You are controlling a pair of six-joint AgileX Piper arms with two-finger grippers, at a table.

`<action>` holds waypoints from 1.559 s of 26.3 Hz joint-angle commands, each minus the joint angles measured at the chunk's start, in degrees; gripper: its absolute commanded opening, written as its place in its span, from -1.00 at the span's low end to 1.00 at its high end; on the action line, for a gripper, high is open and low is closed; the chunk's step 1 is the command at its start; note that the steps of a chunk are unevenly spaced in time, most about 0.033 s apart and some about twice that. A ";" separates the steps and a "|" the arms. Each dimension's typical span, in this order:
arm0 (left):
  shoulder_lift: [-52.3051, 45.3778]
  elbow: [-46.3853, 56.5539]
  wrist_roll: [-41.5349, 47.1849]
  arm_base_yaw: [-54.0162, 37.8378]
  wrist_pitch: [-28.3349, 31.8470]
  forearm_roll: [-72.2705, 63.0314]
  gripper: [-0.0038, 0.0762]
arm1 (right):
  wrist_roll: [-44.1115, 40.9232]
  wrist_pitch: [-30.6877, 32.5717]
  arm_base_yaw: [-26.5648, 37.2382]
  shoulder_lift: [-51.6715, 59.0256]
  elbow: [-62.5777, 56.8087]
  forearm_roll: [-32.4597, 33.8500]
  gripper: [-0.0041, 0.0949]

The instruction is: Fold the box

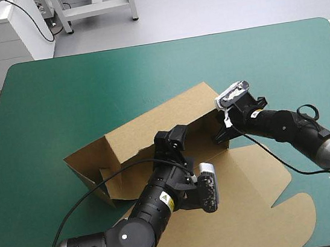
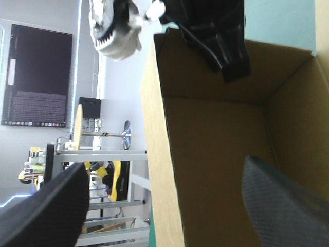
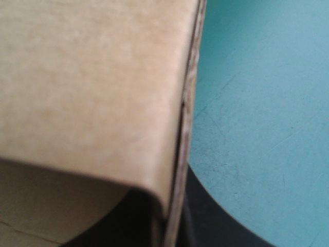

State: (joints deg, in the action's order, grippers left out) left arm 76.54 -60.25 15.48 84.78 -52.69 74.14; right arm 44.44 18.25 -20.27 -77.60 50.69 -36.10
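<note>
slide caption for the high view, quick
Brown box, walls partly raised; right gripper shut on one wall, left gripper open at another

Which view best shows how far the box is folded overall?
The high view: most of the box shows, some walls raised, the rest lying flat. The left wrist view shows only an inside corner; the right wrist view only one wall edge held in the right gripper.
</note>
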 commanded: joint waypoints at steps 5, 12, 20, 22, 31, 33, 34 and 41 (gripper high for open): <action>-1.96 -21.18 -14.89 0.93 -0.41 -16.79 -0.24 | 1.02 -1.49 -0.24 1.54 1.53 -0.10 -0.95; -1.96 -36.45 -16.90 -10.76 -4.35 -31.95 -0.88 | 1.02 -1.66 -0.24 1.54 1.53 -0.10 -0.95; -2.78 -37.85 -17.78 -35.23 -6.04 -38.44 -0.86 | 1.02 -1.66 -0.24 1.54 1.53 1.02 -0.95; -3.29 -37.85 -17.78 -41.31 -6.28 -43.96 -0.86 | 0.63 -1.66 -0.24 1.67 1.53 1.72 -0.95; -5.65 -37.54 -20.35 -63.73 -6.56 -60.68 -0.86 | -21.66 2.11 -0.24 7.48 2.64 26.16 -0.95; -6.04 -37.05 -20.35 -66.19 -6.68 -60.68 -0.86 | -28.95 5.62 -0.24 8.81 4.28 32.60 -0.95; -6.17 -36.80 -20.35 -67.21 -7.04 -60.68 -0.86 | -32.77 8.17 -0.24 9.43 5.57 35.46 -0.95; -7.20 -32.67 -20.35 -69.30 -7.90 -59.75 -0.87 | -42.38 25.99 -0.24 9.17 15.83 41.69 -0.95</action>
State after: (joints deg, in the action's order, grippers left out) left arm 71.11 -92.95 -4.92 15.62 -63.89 13.85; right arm 4.10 39.28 -20.40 -69.93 62.34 3.47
